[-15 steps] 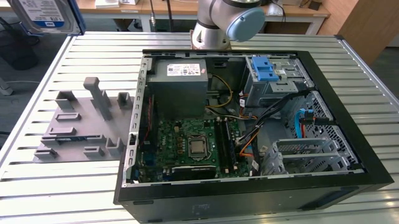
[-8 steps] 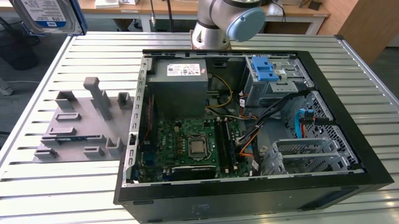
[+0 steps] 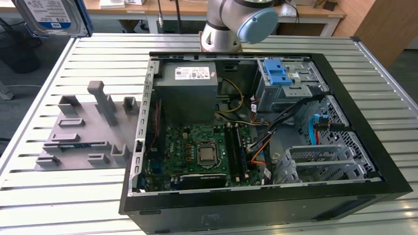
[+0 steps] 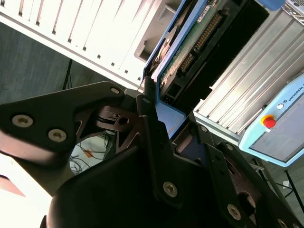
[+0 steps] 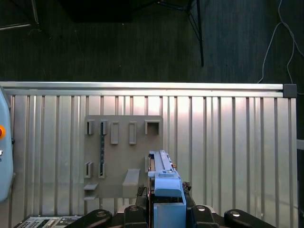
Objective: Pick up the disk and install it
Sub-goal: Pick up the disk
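The disk [image 3: 51, 17], silver with a white-and-blue label, hangs high at the exterior view's upper left, well above the slatted table. In the second wrist view its green circuit-board underside and blue carrier frame [image 4: 197, 40] stand out from my gripper [image 4: 159, 102], which is shut on the frame's end. In the first wrist view the disk [image 5: 162, 173] is seen edge-on, rising from the gripper [image 5: 167, 204] over the grey fixture plate [image 5: 123, 156]. The open computer case [image 3: 365, 161] lies on the table with its silver drive cage and blue latch [image 3: 282, 77] at the far right corner.
The grey fixture plate [image 3: 85, 137] with upright slots sits left of the case. Inside the case are a grey power supply [image 3: 189, 85], a green motherboard [image 3: 202, 152] and loose cables [image 3: 287, 117]. The arm's base [image 3: 235, 24] stands behind the case. A teach pendant [image 4: 280, 123] lies nearby.
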Robot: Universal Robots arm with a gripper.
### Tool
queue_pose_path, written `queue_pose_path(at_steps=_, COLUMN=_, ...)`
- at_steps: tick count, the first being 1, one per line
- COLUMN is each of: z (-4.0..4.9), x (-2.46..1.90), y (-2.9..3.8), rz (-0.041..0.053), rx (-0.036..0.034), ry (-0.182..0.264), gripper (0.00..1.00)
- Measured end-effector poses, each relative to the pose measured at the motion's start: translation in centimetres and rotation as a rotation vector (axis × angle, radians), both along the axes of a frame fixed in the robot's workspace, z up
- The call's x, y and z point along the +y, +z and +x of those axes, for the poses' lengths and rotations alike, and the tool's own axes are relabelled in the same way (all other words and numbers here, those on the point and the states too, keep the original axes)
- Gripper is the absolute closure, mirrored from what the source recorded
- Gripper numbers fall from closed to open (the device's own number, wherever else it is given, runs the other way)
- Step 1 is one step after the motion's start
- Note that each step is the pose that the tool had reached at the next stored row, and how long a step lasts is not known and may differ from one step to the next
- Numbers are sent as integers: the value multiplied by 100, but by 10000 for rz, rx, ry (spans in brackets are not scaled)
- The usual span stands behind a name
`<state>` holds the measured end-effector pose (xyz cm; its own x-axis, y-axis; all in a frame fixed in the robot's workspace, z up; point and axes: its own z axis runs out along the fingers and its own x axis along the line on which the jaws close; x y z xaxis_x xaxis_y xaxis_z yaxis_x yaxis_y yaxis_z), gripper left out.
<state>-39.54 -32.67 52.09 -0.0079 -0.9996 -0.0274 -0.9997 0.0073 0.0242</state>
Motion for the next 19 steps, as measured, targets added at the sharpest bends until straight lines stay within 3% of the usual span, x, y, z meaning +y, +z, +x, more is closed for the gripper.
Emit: queue_pose_path(at_steps=19, z=98, x=0, y=0, rz=0, rx=0, ry=0, gripper=64)
